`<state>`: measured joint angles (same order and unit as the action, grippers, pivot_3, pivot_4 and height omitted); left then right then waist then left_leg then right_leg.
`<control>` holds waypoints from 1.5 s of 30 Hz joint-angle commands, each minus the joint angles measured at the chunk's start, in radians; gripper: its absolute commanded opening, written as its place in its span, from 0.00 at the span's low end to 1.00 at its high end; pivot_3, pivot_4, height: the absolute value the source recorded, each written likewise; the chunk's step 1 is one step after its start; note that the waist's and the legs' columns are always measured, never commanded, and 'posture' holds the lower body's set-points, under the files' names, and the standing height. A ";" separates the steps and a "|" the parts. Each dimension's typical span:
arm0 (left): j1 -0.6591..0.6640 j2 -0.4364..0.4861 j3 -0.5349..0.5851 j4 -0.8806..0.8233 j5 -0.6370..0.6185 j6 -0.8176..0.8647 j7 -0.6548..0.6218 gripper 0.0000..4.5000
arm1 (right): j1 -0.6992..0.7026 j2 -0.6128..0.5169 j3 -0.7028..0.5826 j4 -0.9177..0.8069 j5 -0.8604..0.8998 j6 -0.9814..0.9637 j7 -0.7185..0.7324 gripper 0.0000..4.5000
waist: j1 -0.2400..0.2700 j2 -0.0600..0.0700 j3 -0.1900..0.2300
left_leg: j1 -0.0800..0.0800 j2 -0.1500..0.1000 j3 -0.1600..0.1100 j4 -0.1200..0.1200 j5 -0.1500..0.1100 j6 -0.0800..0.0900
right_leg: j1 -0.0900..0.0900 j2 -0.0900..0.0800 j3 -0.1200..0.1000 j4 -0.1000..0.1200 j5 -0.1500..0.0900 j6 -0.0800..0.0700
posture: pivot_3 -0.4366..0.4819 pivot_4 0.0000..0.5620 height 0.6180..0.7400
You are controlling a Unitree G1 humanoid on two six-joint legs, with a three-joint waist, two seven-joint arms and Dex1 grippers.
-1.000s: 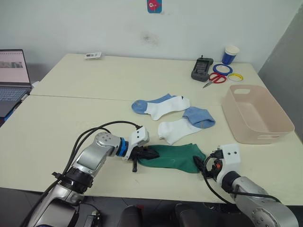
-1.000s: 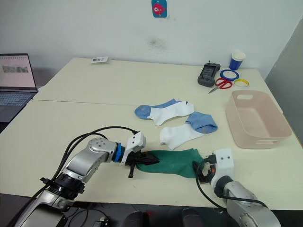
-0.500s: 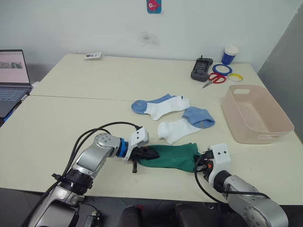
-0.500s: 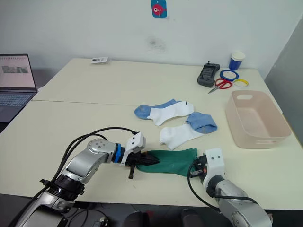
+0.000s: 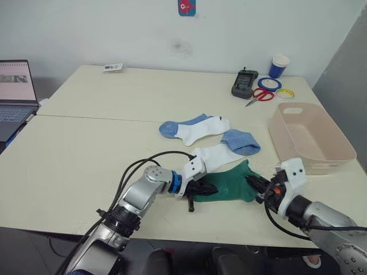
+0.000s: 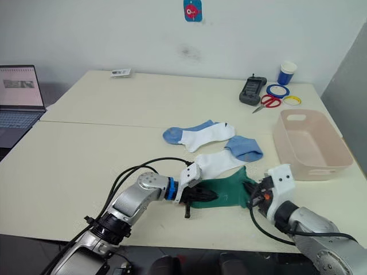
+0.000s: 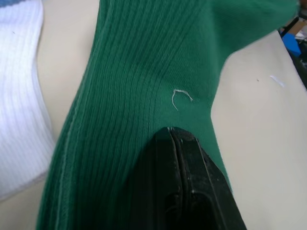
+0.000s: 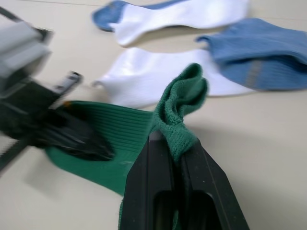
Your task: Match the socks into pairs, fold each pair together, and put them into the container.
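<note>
A dark green sock (image 5: 229,182) lies near the table's front edge, stretched between both grippers. My left gripper (image 5: 202,189) is shut on its left end, the fingers (image 7: 178,143) pinching the ribbed fabric. My right gripper (image 5: 254,184) is shut on its right end, which bunches up above the fingers (image 8: 165,158) and is raised off the table. Two white socks with light-blue heel and toe lie just behind, one (image 5: 195,127) farther back and one (image 5: 222,152) touching the green sock. The pale pink container (image 5: 338,153) stands empty at the right.
At the back right are a blue-and-white cup (image 5: 279,65), tape rolls (image 5: 269,84), red scissors (image 5: 261,95) and a black device (image 5: 243,83). A laptop (image 5: 14,91) sits at the far left, a small card (image 5: 113,67) at the back.
My right gripper has shut on the green sock's right end and lifted it. Both arms have shifted right, dragging the sock toward the container.
</note>
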<state>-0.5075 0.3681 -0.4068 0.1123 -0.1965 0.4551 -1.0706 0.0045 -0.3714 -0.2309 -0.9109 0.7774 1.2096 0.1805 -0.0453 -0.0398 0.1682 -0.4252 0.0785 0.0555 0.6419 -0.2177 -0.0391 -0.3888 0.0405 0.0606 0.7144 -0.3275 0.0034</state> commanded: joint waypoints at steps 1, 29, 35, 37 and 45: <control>-0.003 0.016 0.011 -0.042 -0.003 -0.001 -0.014 0.00 | -0.046 0.036 0.051 -0.025 0.048 0.045 -0.050 0.00 | -0.001 0.000 0.000 | 0.000 0.000 0.000 0.000 0.000 0.000 | 0.000 0.000 0.000 0.000 0.000 0.000 | 0.48 0.27 0.87; 0.005 0.238 0.210 -0.107 -0.052 0.032 -0.029 0.00 | -0.350 0.137 0.382 0.260 -0.071 0.049 -0.023 0.41 | -0.011 0.000 0.001 | -0.002 0.001 0.001 0.000 0.000 0.000 | -0.001 -0.005 0.000 0.000 0.000 0.000 | 0.48 0.27 0.87; -0.089 0.198 0.293 -0.103 -0.114 0.038 -0.005 0.00 | -0.380 0.109 0.315 0.180 -0.007 0.110 0.000 0.89 | 0.001 0.000 0.001 | -0.003 0.001 0.000 0.001 0.000 0.000 | -0.001 -0.005 -0.002 -0.001 0.000 0.000 | 0.48 0.27 0.87; -0.138 0.163 0.296 -0.139 -0.183 0.086 -0.033 0.00 | -0.366 0.039 0.282 0.145 -0.022 0.090 0.023 0.96 | 0.011 0.000 0.001 | -0.004 0.000 0.000 0.001 0.000 0.000 | -0.002 -0.006 -0.002 -0.002 0.000 0.000 | 0.48 0.27 0.87; -0.193 0.087 0.085 -0.098 -0.098 -0.001 -0.131 0.00 | -0.250 -0.113 0.328 0.183 -0.170 -0.059 0.044 0.49 | 0.013 0.001 0.001 | -0.006 -0.001 0.001 0.001 0.000 0.000 | -0.002 -0.006 -0.002 -0.003 0.000 0.001 | 0.48 0.27 0.87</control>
<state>-0.6745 0.4651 -0.2918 -0.0080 -0.3292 0.4933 -1.2007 -0.2448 -0.4898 0.0733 -0.7128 0.6283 1.2011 0.2120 -0.0319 -0.0392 0.1691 -0.4309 0.0779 0.0561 0.6432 -0.2177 -0.0391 -0.3907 0.0350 0.0584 0.7113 -0.3275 0.0040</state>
